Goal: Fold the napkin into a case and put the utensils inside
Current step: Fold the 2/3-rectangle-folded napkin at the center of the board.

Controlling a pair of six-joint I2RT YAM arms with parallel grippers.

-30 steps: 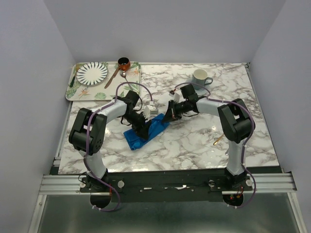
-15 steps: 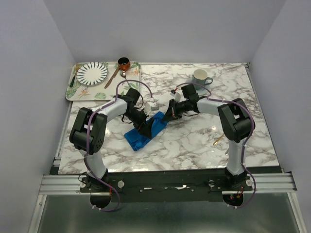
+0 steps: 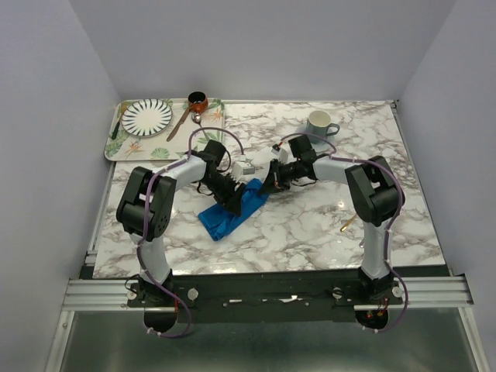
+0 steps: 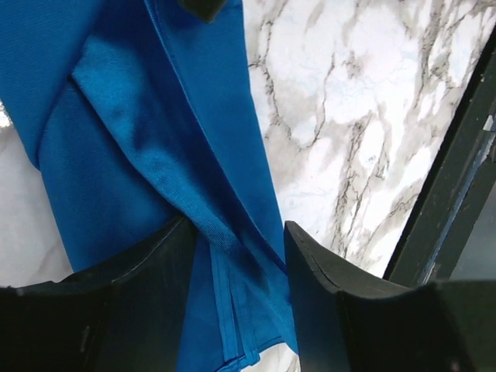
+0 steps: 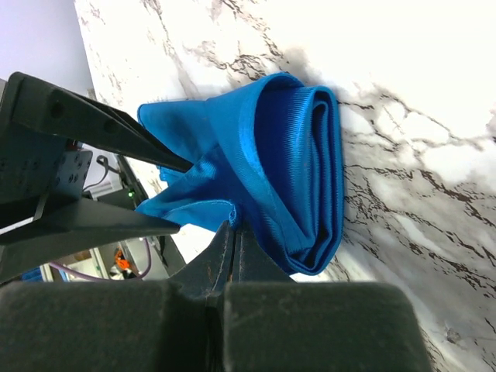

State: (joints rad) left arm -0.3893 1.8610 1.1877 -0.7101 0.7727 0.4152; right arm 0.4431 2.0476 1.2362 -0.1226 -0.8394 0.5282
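step: folding napkin [image 3: 232,208] | left hand [image 4: 236,232]: half-open astride its ridge | right hand [image 5: 232,230]: pinched shut on the 1 o'clock end | advice: hold cloth taut, crease squarely

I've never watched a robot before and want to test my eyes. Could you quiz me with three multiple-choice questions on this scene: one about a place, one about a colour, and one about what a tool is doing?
1. Where is the striped plate?
A. On the tray, far left
B. On the floor
C. In the near right corner

2. What colour is the napkin?
A. Red
B. Blue
C. White

3. What is the right tool doing?
A. Wide open in the air
B. Shut on the napkin's edge
C. Holding a fork

Answers:
1 A, the top view shows the plate on the leaf-patterned tray.
2 B, the cloth is bright blue in every view.
3 B, its wrist view shows the fingers pressed together, pinching the cloth.
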